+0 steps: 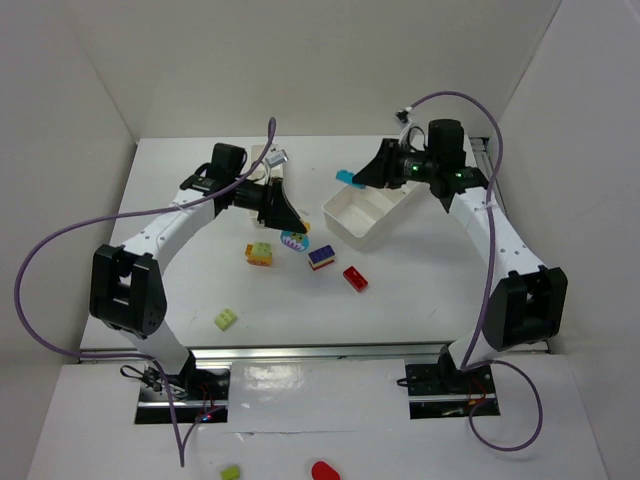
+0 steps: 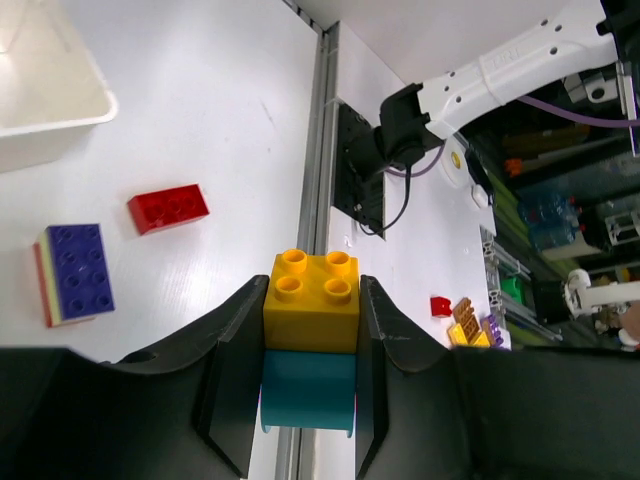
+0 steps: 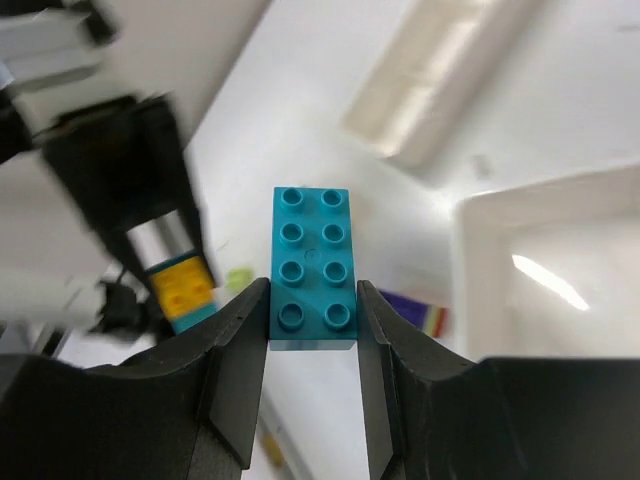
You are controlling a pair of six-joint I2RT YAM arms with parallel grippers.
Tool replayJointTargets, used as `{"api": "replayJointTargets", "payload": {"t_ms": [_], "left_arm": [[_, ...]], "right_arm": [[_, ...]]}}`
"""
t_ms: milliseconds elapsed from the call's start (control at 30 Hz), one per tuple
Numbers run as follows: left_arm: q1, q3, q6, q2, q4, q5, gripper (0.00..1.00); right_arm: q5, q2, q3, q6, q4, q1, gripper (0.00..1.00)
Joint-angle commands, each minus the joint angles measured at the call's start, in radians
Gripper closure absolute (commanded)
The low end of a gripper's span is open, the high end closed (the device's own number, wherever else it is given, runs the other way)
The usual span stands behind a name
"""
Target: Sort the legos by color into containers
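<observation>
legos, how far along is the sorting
Done: nothing yet; no brick shows inside the white tray. In hand: the left gripper is shut on a yellow-and-teal brick, the right gripper on a cyan brick by the tray. Left: the red brick, blue brick, lime brick and a yellow-green brick lie on the table.

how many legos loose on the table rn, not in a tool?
4: orange-yellow brick left of centre, blue-purple brick mid-table, red brick to its right and nearer, lime brick towards the near-left edge. Others may be hidden.
</observation>
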Motion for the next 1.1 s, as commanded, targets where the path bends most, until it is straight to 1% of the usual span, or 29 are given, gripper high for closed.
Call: {"api": "replayJointTargets", "payload": {"t_ms": [0,33,100,200,233,300,333,367,400,433,467,567,667,733,767,800,867,900,933,967,1033,1067], "left_arm": [[0.03,0.025,0.04,0.012,-0.03,0.043,1.0],[0.03,0.025,0.04,0.012,-0.03,0.043,1.0],[0.03,0.034,0.04,0.024,-0.03,0.032,1.0],[0.05,0.059,-0.006,0.038,-0.03,-0.009,1.0],[0.06,0.068,-0.053,0.048,-0.015,-0.044,1.0],[0.07,0.098,-0.122,0.061,-0.003,-0.122,1.0],[0.081,0.114,-0.145,0.061,-0.003,-0.203,1.0],[0.081,0.143,-0.2,0.061,-0.003,-0.256,1.0],[0.095,0.155,-0.227,0.061,-0.003,-0.305,1.0],[0.095,0.169,-0.247,0.061,-0.015,-0.407,1.0],[0.106,0.178,-0.305,0.061,-0.015,-0.458,1.0],[0.106,0.192,-0.394,0.042,-0.027,-0.593,1.0],[0.106,0.201,-0.454,0.019,-0.027,-0.636,1.0],[0.106,0.201,-0.466,0.006,-0.014,-0.646,1.0],[0.106,0.192,-0.466,-0.01,-0.001,-0.655,1.0],[0.106,0.192,-0.475,-0.02,-0.001,-0.655,1.0],[0.106,0.192,-0.475,-0.021,0.01,-0.655,1.0],[0.106,0.192,-0.475,-0.021,0.01,-0.655,1.0],[0.106,0.192,-0.475,-0.021,0.01,-0.655,1.0],[0.106,0.192,-0.475,-0.021,0.01,-0.655,1.0],[0.106,0.201,-0.486,-0.021,0.01,-0.629,1.0],[0.106,0.201,-0.486,-0.021,0.025,-0.62,1.0]], "right_arm": [[0.246,0.02,0.026,0.074,0.077,-0.022,0.75],[0.247,0.02,0.026,0.074,0.077,-0.033,0.75],[0.3,0.031,0.026,0.083,0.091,-0.033,0.75],[0.466,0.062,0.036,0.083,0.067,-0.033,0.75],[0.554,0.088,0.053,0.083,0.054,-0.033,0.75],[0.661,0.126,0.102,0.073,0.008,-0.033,0.75],[0.69,0.146,0.114,0.073,0.008,-0.033,0.75],[0.769,0.183,0.127,0.073,-0.003,-0.033,0.75],[0.797,0.2,0.139,0.073,-0.003,-0.033,0.75],[0.808,0.215,0.151,0.062,-0.003,-0.044,0.75],[0.851,0.252,0.173,0.062,-0.003,-0.044,0.75],[0.906,0.324,0.194,0.05,0.019,-0.044,0.75],[0.946,0.408,0.251,0.041,0.007,-0.044,0.72],[0.989,0.441,0.278,0.041,0.007,-0.053,0.71],[1.011,0.46,0.279,0.024,0.022,-0.053,0.68],[1.041,0.461,0.279,0.024,0.039,-0.053,0.59],[1.051,0.506,0.324,0.01,0.065,-0.053,0.38],[1.051,0.523,0.353,0.01,0.045,-0.053,0.24],[1.051,0.537,0.419,0.01,0.004,-0.053,0.19],[1.042,0.546,0.446,0.01,-0.016,-0.053,0.16],[1.02,0.525,0.458,0.01,-0.03,-0.041,0.16],[1.011,0.501,0.434,0.01,-0.039,-0.029,0.16]]}}
